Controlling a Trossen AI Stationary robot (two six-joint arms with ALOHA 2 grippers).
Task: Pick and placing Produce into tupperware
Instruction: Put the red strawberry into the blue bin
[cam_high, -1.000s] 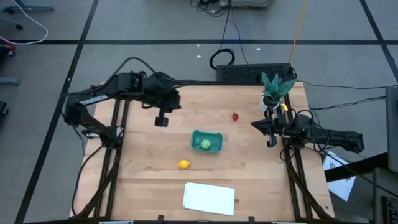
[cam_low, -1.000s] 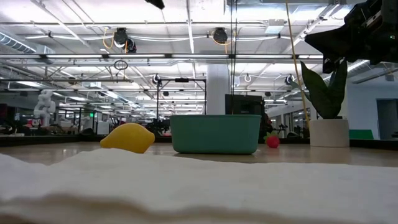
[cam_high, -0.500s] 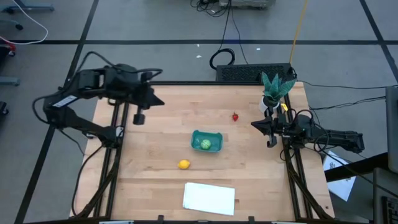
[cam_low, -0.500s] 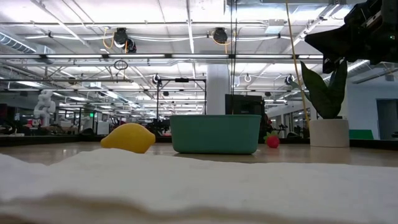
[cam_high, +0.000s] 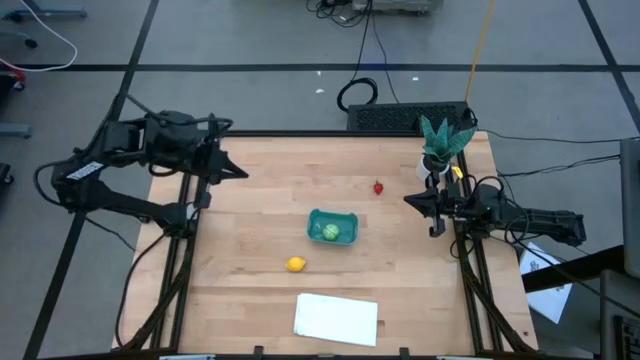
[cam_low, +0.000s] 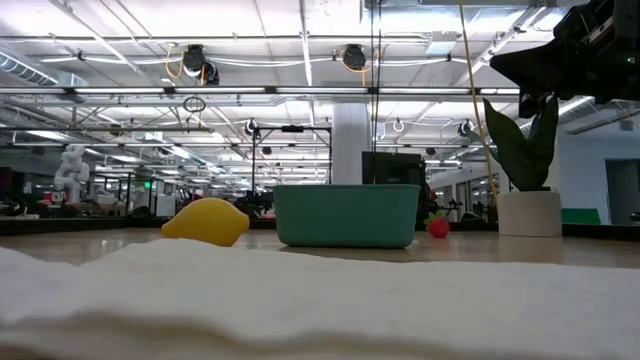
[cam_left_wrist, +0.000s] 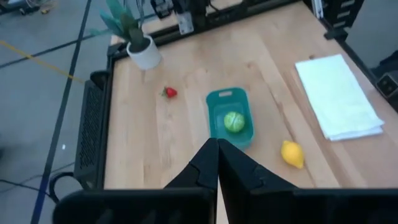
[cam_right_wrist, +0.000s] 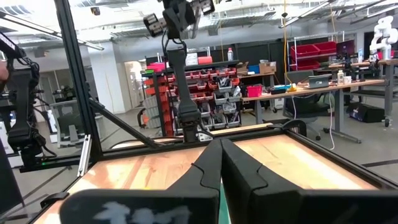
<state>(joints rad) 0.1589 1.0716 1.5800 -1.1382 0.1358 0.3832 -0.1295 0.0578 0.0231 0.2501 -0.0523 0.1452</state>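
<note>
The teal tupperware (cam_high: 345, 217) stands mid-table with the light-green ball (cam_high: 330, 232) resting inside on its floor, as the left wrist view also shows the ball (cam_left_wrist: 234, 121). The yellow lemon (cam_high: 295, 264) lies on the wood nearer the front. The red strawberry (cam_high: 378, 187) lies toward the far right. My left gripper (cam_high: 207, 197) hangs shut and empty over the table's left edge, well away from the tupperware. My right gripper (cam_high: 408, 198) waits shut at the right edge, beside the potted plant.
A folded white sheet (cam_high: 336, 318) lies at the near edge. The teal-leaved potted plant (cam_high: 437, 150) stands at the far right corner, close to the right arm. A black box (cam_high: 410, 117) sits just beyond the far edge. Bare wood lies between the pieces.
My left gripper has drawn back from above the table's middle-left toward the left edge, rising a little and staying shut and empty. The produce and the tupperware have kept their places.
</note>
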